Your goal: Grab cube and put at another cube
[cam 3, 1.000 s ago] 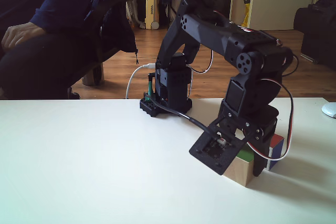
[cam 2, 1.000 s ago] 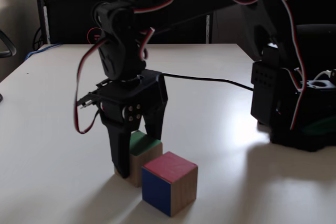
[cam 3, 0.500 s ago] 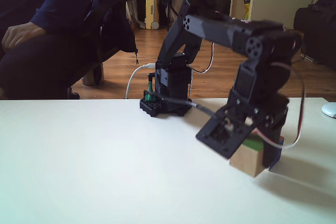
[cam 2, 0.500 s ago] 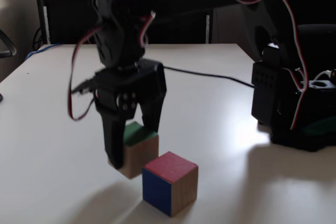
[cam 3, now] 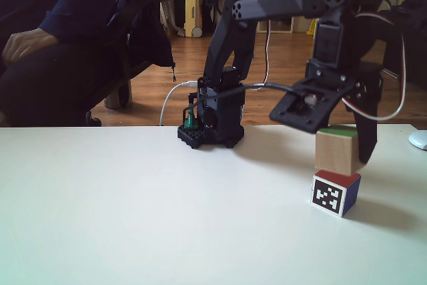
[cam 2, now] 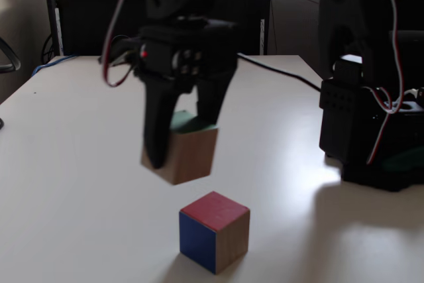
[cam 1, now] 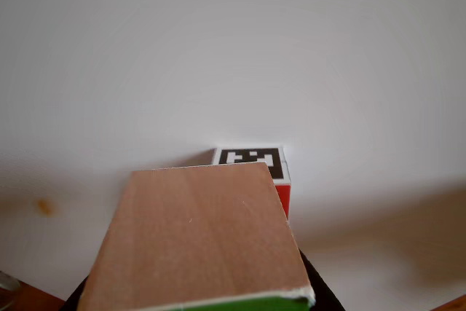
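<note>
Carry step: end effector [cam 2: 182, 147] clamped on cube [cam 2: 184, 152], airborne over table [cam 2: 66, 164]. Seems slightly offset from another cube [cam 2: 214, 230]. Next: align above, lower, release.

Your gripper [cam 3: 347, 158] clamps the cube [cam 3: 337, 151], lifted off the worktop [cam 3: 133, 218]. Another cube [cam 3: 335, 192] sits directly beneath, marker face showing.

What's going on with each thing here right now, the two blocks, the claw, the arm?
wooden cube: held off the table, green face up.
red cube: resting on the table, red face up, untouched.
gripper: shut on the wooden cube.
arm: raised, reaching out from its base over the table.
</note>
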Available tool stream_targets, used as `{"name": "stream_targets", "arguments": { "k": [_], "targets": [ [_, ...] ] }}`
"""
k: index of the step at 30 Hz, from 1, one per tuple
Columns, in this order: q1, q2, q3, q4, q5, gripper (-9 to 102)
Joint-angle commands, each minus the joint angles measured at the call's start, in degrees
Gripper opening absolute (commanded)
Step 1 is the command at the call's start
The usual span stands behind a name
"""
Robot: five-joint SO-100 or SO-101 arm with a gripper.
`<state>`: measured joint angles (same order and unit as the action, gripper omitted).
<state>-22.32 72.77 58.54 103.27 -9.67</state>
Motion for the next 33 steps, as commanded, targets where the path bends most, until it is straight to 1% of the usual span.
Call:
{"name": "stream_targets", "arguments": {
  "k": [1,13,26,33],
  "targets": [
    [-1.67,5.71,2.46,0.26,0.62,18],
    [-3.16,6.86,8.26,0.09,0.7,19],
    [-6.5,3.43,8.26,-0.7,3.16,19],
    [-6.42,1.67,7.82,-1.41,3.25,19]
  ]
}}
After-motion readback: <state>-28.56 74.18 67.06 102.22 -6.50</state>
